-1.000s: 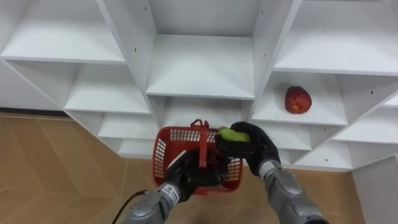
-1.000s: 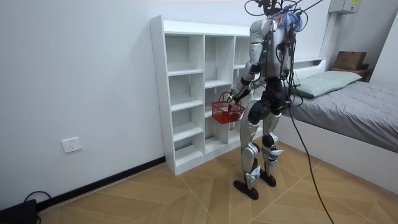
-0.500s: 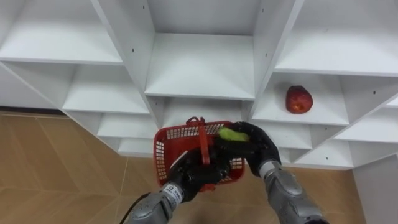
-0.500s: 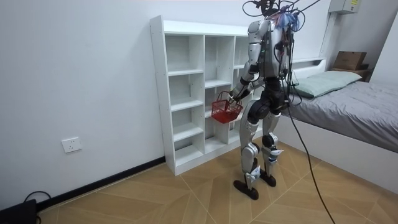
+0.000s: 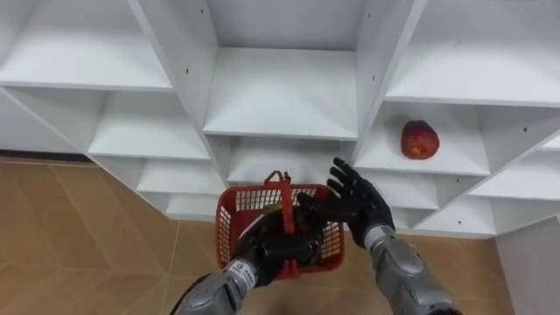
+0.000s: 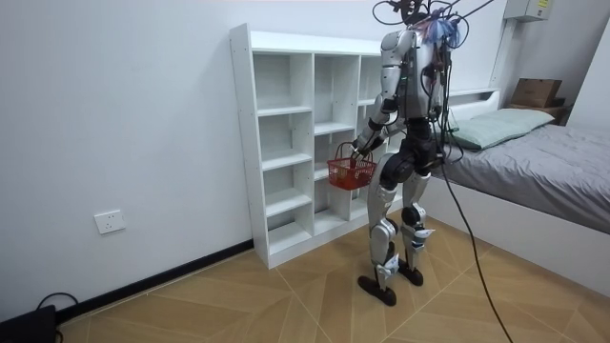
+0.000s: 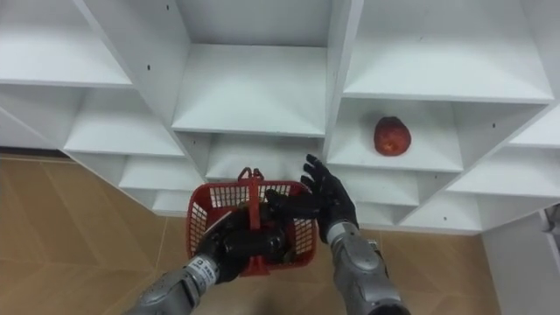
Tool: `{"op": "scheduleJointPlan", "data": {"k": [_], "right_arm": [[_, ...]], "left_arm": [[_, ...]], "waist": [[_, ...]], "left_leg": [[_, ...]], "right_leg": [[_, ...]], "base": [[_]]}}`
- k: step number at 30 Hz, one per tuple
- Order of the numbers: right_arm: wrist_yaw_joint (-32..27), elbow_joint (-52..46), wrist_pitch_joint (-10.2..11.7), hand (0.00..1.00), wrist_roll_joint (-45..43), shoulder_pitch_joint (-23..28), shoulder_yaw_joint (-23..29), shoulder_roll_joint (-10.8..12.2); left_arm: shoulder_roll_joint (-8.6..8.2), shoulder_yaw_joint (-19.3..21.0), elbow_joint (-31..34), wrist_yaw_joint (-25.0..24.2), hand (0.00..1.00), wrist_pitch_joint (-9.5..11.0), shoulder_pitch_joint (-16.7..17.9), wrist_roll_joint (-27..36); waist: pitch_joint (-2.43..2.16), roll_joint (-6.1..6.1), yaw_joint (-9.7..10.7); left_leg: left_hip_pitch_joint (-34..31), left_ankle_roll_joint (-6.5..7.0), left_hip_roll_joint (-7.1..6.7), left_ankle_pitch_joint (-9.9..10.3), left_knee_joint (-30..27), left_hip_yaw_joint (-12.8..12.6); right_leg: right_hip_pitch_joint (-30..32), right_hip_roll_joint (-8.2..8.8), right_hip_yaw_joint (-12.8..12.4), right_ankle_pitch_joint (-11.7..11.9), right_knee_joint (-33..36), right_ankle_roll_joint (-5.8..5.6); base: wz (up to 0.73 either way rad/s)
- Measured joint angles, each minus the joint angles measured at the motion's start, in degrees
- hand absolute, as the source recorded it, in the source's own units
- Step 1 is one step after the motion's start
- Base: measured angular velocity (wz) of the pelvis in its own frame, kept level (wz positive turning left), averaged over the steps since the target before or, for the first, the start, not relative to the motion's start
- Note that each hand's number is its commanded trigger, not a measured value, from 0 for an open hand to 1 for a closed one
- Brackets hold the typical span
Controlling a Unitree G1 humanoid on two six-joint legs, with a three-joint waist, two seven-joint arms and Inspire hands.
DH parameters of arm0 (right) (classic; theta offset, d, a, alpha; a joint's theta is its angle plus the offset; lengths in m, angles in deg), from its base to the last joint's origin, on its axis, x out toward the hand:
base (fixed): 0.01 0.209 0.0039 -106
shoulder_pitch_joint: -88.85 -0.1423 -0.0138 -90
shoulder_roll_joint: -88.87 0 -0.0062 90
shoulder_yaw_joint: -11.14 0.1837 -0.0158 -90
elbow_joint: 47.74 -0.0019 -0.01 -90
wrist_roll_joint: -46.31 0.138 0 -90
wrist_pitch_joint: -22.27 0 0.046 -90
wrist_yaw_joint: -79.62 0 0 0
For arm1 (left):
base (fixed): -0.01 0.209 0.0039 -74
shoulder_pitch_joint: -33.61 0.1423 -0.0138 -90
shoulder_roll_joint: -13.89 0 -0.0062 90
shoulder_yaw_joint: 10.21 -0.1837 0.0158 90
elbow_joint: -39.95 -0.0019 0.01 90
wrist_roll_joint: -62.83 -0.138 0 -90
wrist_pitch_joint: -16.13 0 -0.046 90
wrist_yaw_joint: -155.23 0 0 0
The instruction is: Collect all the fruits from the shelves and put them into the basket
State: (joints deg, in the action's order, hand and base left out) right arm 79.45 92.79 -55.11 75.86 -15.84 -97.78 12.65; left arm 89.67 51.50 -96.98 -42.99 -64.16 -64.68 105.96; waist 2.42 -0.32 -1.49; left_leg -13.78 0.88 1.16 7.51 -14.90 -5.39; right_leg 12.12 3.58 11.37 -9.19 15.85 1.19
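Here, a red mesh basket (image 5: pixel 226 229) hangs before smooth white closet shelves (image 5: pixel 284 92).
Left hand (image 5: pixel 276 247) clenches its thin handle (image 5: pixel 283 188); right hand (image 5: pixel 359 203), fingers splayed, at the rim's 3 o'clock; round red apple (image 5: pixel 419 140) at 2 o'clock, open shelf around it.

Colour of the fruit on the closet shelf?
Red. The round red fruit shows best in the right eye view.

So I'm facing the white shelf (image 5: pixel 284 92), a grid of open cubbies that stands on the wood floor (image 5: pixel 79 236). One red apple (image 5: pixel 419 140) sits in a cubby off to my right, resting on the board and clear of both side walls.
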Motion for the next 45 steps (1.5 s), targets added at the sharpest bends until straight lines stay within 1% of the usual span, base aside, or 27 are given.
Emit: {"op": "scheduleJointPlan", "data": {"k": [3, 7, 15, 22, 25, 28, 31, 33, 35, 37, 38, 40, 41, 43, 44, 45], "right_arm": [[-0.04, 0.0, 0.52, 0.0, -1.64, 0.0, 0.03, -0.05], [-0.04, -0.01, 0.6, 0.0, -2.58, 0.0, -0.11, -0.04], [-0.04, 0.01, 0.63, 0.0, -2.89, 0.0, -0.21, -0.1], [-0.04, 0.01, 0.71, 0.0, -3.06, 0.0, -0.63, -0.15], [-0.04, 0.02, 0.71, 0.0, -3.14, 0.01, -0.71, -0.14], [0.01, 0.28, 0.72, 0.0, -3.14, 0.24, -0.89, -0.86], [0.11, 0.27, 0.72, 0.0, -4.1, 0.56, -2.36, -2.01], [-0.04, -0.12, 0.72, 0.0, -4.11, 1.38, -2.46, -2.59], [-0.11, -0.13, 0.72, 0.0, -4.11, 1.66, -2.47, -2.61], [-0.08, -0.45, 0.72, 0.0, -4.1, 2.03, -2.43, -2.66], [-0.11, -1.8, 0.71, 0.0, -4.11, 2.77, -2.39, -2.91], [-0.25, -4.65, 0.74, 0.0, -3.87, 4.31, -2.38, -3.54], [-0.33, -6.7, 0.83, 0.0, -3.55, 5.88, -2.37, -4.17], [-0.39, -8.21, 1.14, 0.0, -3.56, 7.46, -2.36, -4.77], [-0.52, -8.68, 1.14, 0.0, -3.58, 8.15, -2.31, -4.91], [-0.52, -8.72, 1.14, 0.0, -3.75, 8.32, -2.32, -4.92]], "left_arm": [[0.04, 0.02, 0.0, 0.0, 1.0, 0.0, 0.01, -0.03], [0.37, 0.02, 0.03, 0.0, 1.0, 0.0, 0.0, -0.03], [0.46, 0.05, 0.04, 0.0, 1.0, 0.0, 0.0, -0.11], [0.55, 0.13, 0.07, 0.0, 1.0, 0.01, 0.0, -0.43], [1.01, 0.17, 0.08, 0.01, 1.0, 0.02, 0.0, -1.33], [1.74, 0.32, 0.1, 0.06, 1.0, 0.03, 0.0, -2.7], [2.68, 0.37, 0.11, 0.04, 1.0, 0.03, 0.02, -4.97], [3.4, 0.38, 0.12, 0.04, 1.0, 0.03, 0.09, -6.8], [3.86, 0.56, 0.22, 0.04, 1.0, 0.03, 0.14, -6.86], [4.29, 0.62, 0.83, 0.02, 1.0, 0.03, 0.51, -6.85], [4.53, 0.85, 1.36, -0.1, 1.0, 0.03, 0.9, -6.8], [4.85, 1.79, 2.38, -0.12, 1.0, 0.03, 1.84, -6.67], [5.13, 2.31, 3.14, 0.01, 1.0, 0.03, 2.72, -6.68], [5.68, 3.32, 4.17, 0.34, 1.0, 0.03, 4.0, -6.69], [6.0, 3.7, 4.37, 0.62, 1.0, 0.04, 4.67, -6.69], [6.28, 4.06, 4.4, 0.94, 1.0, 0.03, 5.16, -6.71]], "waist": [[-0.04, -0.06, -0.08], [-0.07, -0.24, -0.24], [-0.09, -1.09, -0.19], [-0.13, -1.14, -0.17], [-0.11, -1.11, -0.16], [-0.1, -1.09, -0.12], [-0.07, -0.98, -0.17], [-0.07, -0.74, -0.18], [-0.06, -0.37, -0.11], [-0.22, 0.09, -0.08], [-0.37, 0.33, -0.04], [-0.46, 0.39, 0.15], [-0.53, 0.4, 0.38], [-0.61, 0.47, 0.7], [-0.92, 0.44, 0.74], [-1.0, 0.32, 0.78]], "left_leg": [[-0.09, 0.0, 0.01, 0.0, -0.03, 0.08], [-0.4, 0.0, 0.04, 0.01, -0.41, 0.26], [-0.6, -0.01, 0.01, 0.01, -0.52, 0.66], [-0.47, -0.01, 0.02, 0.01, -0.53, 0.65], [-0.44, -0.01, 0.03, 0.0, -0.52, 0.63], [-0.39, -0.02, 0.02, 0.0, -0.5, 0.65], [-0.03, -0.01, -0.04, 0.0, -0.31, 0.74], [0.6, -0.01, -0.13, 0.0, -0.29, 0.8], [0.97, -0.01, -0.2, 0.0, -0.2, 0.86], [1.13, -0.01, -0.21, 0.0, -0.15, 0.94], [1.09, -0.01, -0.24, 0.0, -0.22, 1.06], [1.15, -0.01, -0.35, 0.0, -0.32, 1.56], [1.52, -0.01, -0.39, 0.0, -0.31, 1.91], [2.4, -0.01, -0.48, 0.0, -0.1, 2.45], [2.95, -0.01, -0.48, 0.0, 0.21, 2.42], [3.49, -0.01, -0.47, 0.01, 0.43, 2.31]], "right_leg": [[0.0, 0.0, 0.15, 0.0, 0.0, 0.0], [0.01, 0.01, 0.38, 0.0, 0.01, 0.01], [-0.03, 0.1, 1.01, 0.02, 0.17, 0.03], [-0.06, 0.11, 1.03, 0.03, 0.34, 0.05], [-0.06, 0.08, 0.97, 0.03, 0.33, 0.05], [-0.16, 0.09, 1.1, 0.04, 0.14, 0.06], [-0.48, 0.18, 1.38, 0.04, 0.05, 0.06], [-1.28, 0.26, 1.55, -0.05, -0.2, -0.02], [-1.74, 0.35, 1.93, -0.19, -0.25, -0.04], [-2.0, 0.39, 2.22, -0.24, -0.28, -0.05], [-2.06, 0.42, 2.4, -0.25, -0.3, -0.06], [-2.66, 0.46, 3.05, -0.24, -0.67, -0.06], [-3.67, 0.42, 3.42, -0.17, -1.33, -0.15], [-5.07, 0.38, 4.12, -0.15, -2.05, -0.2], [-5.56, 0.38, 4.27, -0.14, -2.36, -0.22], [-5.98, 0.37, 4.26, -0.15, -2.63, -0.24]], "base": [[0.0], [0.02], [0.03], [0.0], [0.0], [0.0], [0.0], [0.03], [0.07], [0.07], [0.1], [0.17], [0.26], [0.21], [0.04], [0.0]]}}
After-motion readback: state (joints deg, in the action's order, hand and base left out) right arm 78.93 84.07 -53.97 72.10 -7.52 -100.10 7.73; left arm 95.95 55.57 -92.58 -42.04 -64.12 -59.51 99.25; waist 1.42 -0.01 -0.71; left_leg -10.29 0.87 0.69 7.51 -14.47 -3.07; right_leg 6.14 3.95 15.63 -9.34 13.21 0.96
